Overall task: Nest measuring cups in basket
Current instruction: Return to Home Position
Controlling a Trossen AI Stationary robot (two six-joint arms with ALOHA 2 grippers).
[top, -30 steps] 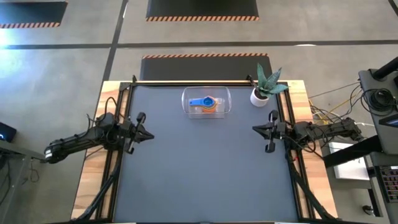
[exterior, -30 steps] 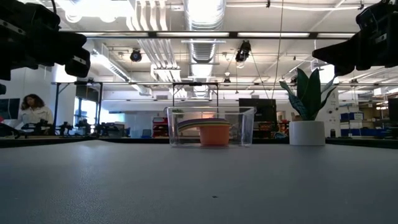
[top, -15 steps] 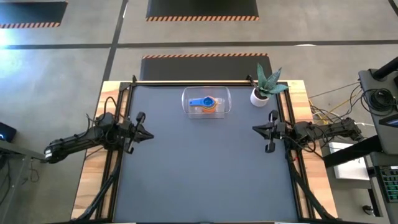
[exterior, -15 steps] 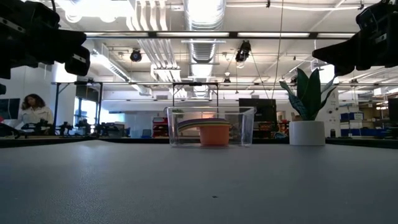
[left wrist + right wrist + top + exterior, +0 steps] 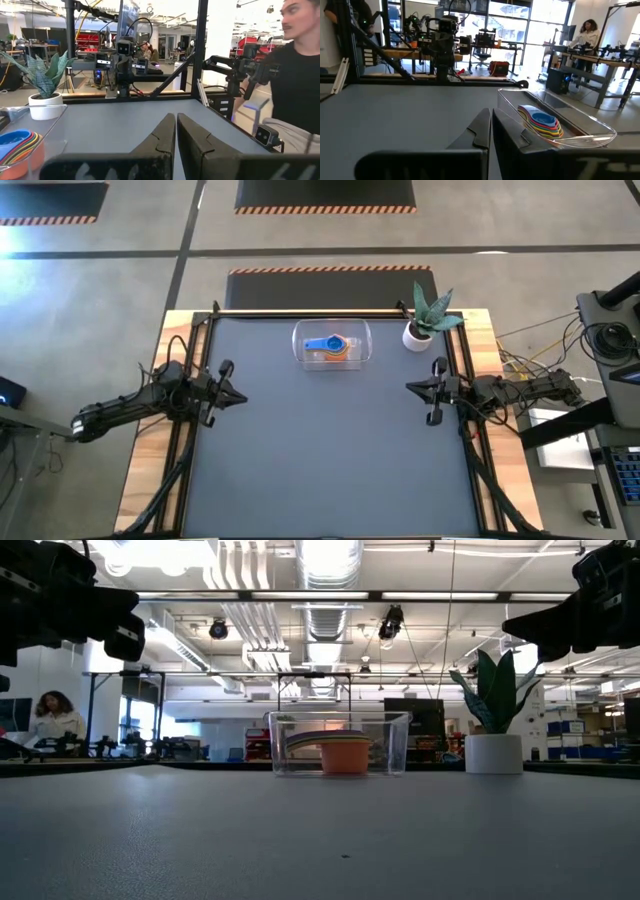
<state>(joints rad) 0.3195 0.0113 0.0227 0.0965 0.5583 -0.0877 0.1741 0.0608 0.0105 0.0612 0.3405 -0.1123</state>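
The measuring cups (image 5: 331,346) sit nested inside the clear basket (image 5: 360,343) near the table's far edge, a blue one on top. In the low view the stack (image 5: 340,750) shows orange through the basket's wall (image 5: 395,745); the right wrist view shows the coloured rims (image 5: 543,123). My left gripper (image 5: 241,394) hovers shut over the table's left side, above the surface. My right gripper (image 5: 410,388) hovers shut over the right side. Both are far from the basket and hold nothing.
A white pot with a green plant (image 5: 418,332) stands at the far right corner, right of the basket. A person in black (image 5: 300,75) stands beyond the table's near edge; another person (image 5: 55,720) is far off in the room. Dark mat (image 5: 320,450) lies between the arms.
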